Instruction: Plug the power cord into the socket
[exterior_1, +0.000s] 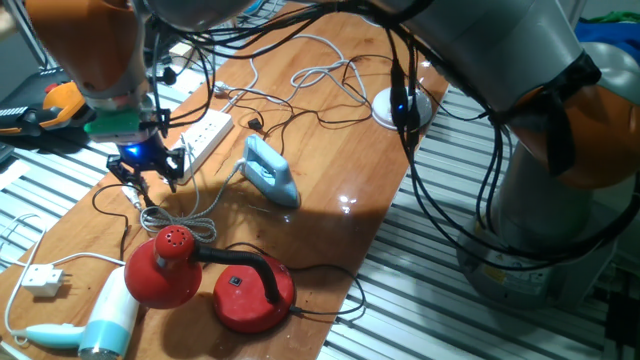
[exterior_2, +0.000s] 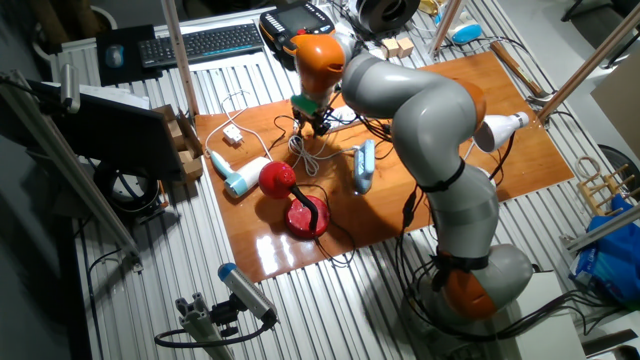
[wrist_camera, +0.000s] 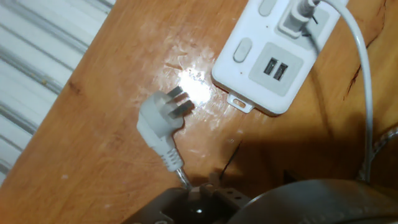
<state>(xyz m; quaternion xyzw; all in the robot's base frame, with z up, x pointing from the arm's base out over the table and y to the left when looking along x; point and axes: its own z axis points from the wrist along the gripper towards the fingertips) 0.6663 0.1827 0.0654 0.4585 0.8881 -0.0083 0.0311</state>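
Observation:
The white power strip (exterior_1: 205, 135) lies on the wooden table; its end with two USB ports shows in the hand view (wrist_camera: 273, 59), with a white plug (wrist_camera: 297, 17) in one outlet. My gripper (exterior_1: 150, 182) hovers just left of the strip's near end. A white plug (wrist_camera: 163, 119) on a white-grey braided cord (wrist_camera: 178, 169) lies on the wood below it, prongs towards the strip. That cord runs under my fingertips at the frame's bottom edge. Thin black cables (exterior_1: 290, 118) cross the table behind the strip. I cannot make out a black plug.
A blue iron (exterior_1: 270, 172) lies right of the strip. A red desk lamp (exterior_1: 165, 265) with a round base (exterior_1: 250, 292), a white hair dryer (exterior_1: 105, 320) and a square white plug (exterior_1: 40, 280) sit near the front edge. The arm's cables hang over the table.

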